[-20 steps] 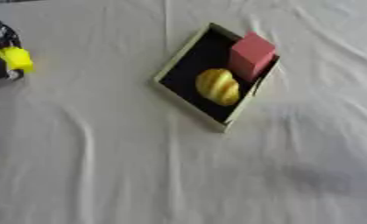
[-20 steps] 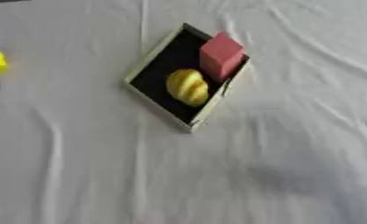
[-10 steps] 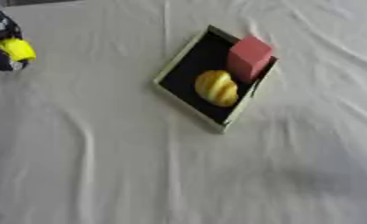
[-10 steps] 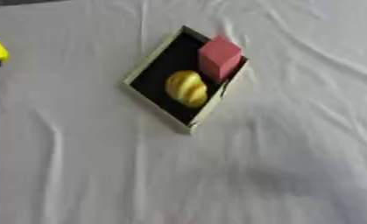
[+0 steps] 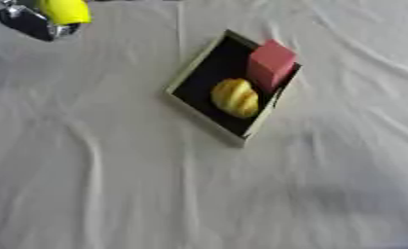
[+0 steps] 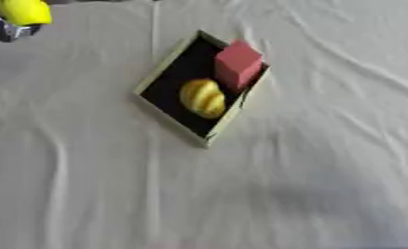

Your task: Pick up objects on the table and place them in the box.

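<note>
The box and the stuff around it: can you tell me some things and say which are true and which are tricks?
1. The box has a pink block in it. True.
2. The box is empty. False: the pink block and a yellow ridged thing are both inside.
3. The left hand is up in the far left corner holding a yellow object. True.
4. The yellow object in the left hand is already in the box. False: it is held well away from the box, above the white cloth.
5. The pink block sits at the far end of the box, the yellow ridged thing nearer the middle. True.
6. The cloth is bright blue. False: it is white and wrinkled.
</note>
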Robot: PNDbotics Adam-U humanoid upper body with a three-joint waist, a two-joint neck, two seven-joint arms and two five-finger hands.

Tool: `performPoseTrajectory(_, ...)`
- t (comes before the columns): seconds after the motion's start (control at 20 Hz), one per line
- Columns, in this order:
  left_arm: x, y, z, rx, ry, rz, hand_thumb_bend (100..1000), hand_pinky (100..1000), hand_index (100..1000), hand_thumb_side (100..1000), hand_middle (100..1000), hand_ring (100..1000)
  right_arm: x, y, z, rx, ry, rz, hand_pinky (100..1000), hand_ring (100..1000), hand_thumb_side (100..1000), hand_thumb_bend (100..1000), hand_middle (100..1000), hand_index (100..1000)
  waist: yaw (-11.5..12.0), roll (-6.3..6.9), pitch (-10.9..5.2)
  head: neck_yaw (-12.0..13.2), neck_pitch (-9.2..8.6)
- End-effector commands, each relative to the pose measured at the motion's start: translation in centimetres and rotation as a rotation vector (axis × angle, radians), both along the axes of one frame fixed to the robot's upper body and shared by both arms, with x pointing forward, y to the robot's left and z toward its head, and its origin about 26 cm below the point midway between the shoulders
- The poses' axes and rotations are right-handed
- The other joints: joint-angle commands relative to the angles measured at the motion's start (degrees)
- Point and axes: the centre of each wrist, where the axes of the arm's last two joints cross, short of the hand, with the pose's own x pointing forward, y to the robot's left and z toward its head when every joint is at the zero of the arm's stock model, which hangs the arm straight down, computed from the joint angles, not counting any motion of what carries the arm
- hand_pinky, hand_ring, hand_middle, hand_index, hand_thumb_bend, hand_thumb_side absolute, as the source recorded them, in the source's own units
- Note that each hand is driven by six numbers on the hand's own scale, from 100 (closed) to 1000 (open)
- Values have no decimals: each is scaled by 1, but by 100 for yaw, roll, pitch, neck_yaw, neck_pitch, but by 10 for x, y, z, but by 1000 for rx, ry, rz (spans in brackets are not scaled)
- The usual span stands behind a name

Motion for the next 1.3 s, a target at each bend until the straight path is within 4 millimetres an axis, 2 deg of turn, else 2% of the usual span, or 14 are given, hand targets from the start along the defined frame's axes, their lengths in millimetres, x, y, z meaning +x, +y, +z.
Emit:
performPoseTrajectory(0.05,-12,-43,5,13,-3,-145,176,568,548,100,427,531,-2,-2,10,-17,-26,14,1000,858,470,100,633,778,-2,-37,-153,-41,15)
performPoseTrajectory(0.25,-14,-83,-13,23,57,-241,159,560,553,100,432,529,-2,-2,10,-11,-25,17,1000,858,470,100,633,777,-18,-33,-162,-61,7)
performPoseTrajectory(0.35,-15,-98,-22,20,82,-265,190,555,555,100,433,526,-1,-2,11,-8,-24,19,1000,858,470,100,632,777,-23,-30,-159,-54,5)
performPoseTrajectory(0.55,-7,-120,-45,7,143,-258,136,548,555,100,432,525,0,-1,12,-4,-21,26,1000,858,470,100,632,777,-35,-31,-156,-22,18)
performPoseTrajectory(0.85,14,-132,-82,19,198,-168,151,552,559,100,436,529,0,0,12,-1,-17,33,1000,859,470,100,631,776,-69,-30,-147,4,6)
performPoseTrajectory(1.1,26,-137,-102,3,196,-109,170,562,573,100,447,536,1,1,12,1,-12,37,1000,859,470,100,630,776,-96,-36,-139,28,1)
performPoseTrajectory(1.25,30,-138,-110,-12,195,-90,194,657,704,100,540,611,1,1,11,1,-11,37,1000,859,470,100,629,776,-108,-34,-134,15,-4)
performPoseTrajectory(1.3,30,-137,-111,-14,193,-88,197,664,715,100,549,619,1,1,11,1,-10,36,1000,859,470,100,629,776,-108,-30,-132,7,-4)
